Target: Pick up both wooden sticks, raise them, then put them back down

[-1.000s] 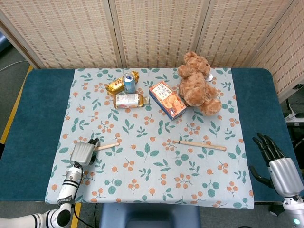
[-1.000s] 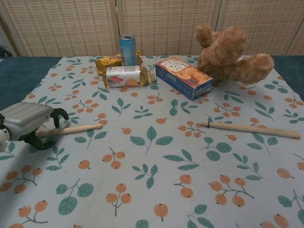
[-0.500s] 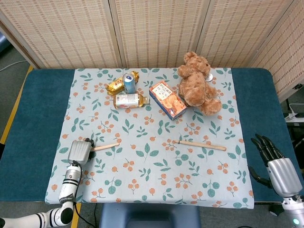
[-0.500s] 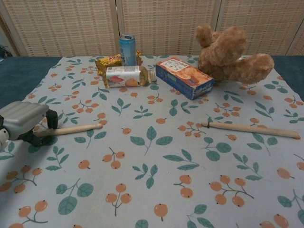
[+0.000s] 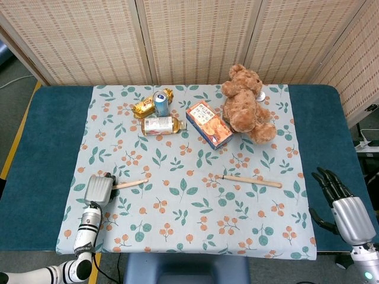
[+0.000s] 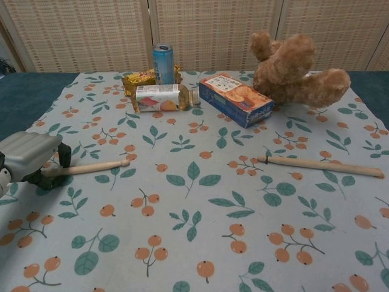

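At about eight o'clock on the leaf-and-berry tablecloth (image 5: 177,207), the left hand (image 5: 99,189) has its fingers closed around the near end of the left wooden stick (image 5: 131,183), which lies flat on the cloth and points toward three o'clock; in the chest view the same hand (image 6: 27,157) sits low on the cloth at nine o'clock, dark fingers curled over the stick (image 6: 91,166), whose rounded tip juts free to the right. The right wooden stick (image 5: 249,180) lies at roughly three o'clock from the cloth's middle, flat and ungripped, slanting slightly down to the right; the chest view shows it (image 6: 322,165) at three o'clock with its tapered end toward the centre. The right hand (image 5: 342,204) is well apart from that stick, off the cloth over the blue table (image 5: 41,154) edge at four o'clock, fingers spread wide and holding nothing; it does not show in the chest view. At twelve o'clock a group of things stands together: a blue drinks can (image 5: 160,103) upright, touching a gold foil snack packet (image 5: 143,106) at its left, a plastic bottle (image 5: 160,125) lying on its side just in front of them, an orange-and-blue snack box (image 5: 208,123) lying flat beside the bottle, and a brown teddy bear (image 5: 246,106) slumped at one o'clock, just beside the box.
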Available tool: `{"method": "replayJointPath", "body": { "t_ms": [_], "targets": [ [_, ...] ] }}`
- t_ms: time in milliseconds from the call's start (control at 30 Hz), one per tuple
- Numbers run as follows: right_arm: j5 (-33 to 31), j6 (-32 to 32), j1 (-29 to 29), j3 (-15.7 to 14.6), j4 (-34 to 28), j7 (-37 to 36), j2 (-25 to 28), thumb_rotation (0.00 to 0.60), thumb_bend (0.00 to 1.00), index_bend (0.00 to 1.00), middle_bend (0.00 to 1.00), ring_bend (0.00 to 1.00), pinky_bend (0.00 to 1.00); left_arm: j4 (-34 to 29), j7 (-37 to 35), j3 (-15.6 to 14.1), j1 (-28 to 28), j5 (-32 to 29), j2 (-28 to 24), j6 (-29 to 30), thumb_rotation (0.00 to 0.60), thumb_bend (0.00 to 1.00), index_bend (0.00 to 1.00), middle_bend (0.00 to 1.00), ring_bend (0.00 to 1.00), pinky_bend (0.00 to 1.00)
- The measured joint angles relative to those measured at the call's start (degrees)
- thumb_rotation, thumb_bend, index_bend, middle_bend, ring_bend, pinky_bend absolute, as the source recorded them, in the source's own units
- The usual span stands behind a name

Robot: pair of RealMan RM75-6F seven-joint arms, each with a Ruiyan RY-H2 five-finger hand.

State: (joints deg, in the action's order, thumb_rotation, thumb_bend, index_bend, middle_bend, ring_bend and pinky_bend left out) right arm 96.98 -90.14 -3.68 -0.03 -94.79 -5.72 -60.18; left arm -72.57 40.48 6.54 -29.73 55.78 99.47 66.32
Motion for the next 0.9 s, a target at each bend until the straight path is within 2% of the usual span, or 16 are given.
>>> {"method": "replayJointPath", "body": {
  "t_ms": [333, 900],
  "targets": [
    [-0.5, 0.6, -0.1, 0.1, -0.3, 0.1, 0.1, 0.600, 0.27, 0.00, 0.00, 0.00, 0.26, 1.1, -0.2, 0.2, 0.4, 1.3, 0.7, 1.4, 0.600, 0.42, 0.66, 0.77, 0.94, 1.00],
    [-1.1, 1.5, -0.4, 0.1, -0.9, 0.4, 0.3, 0.600, 0.27, 0.00, 0.00, 0.00, 0.26, 1.8, -1.6, 0.6, 1.1, 3.7, 1.3, 2.7, 0.600, 0.42, 0.65, 0.79, 0.94, 1.00]
  ]
}}
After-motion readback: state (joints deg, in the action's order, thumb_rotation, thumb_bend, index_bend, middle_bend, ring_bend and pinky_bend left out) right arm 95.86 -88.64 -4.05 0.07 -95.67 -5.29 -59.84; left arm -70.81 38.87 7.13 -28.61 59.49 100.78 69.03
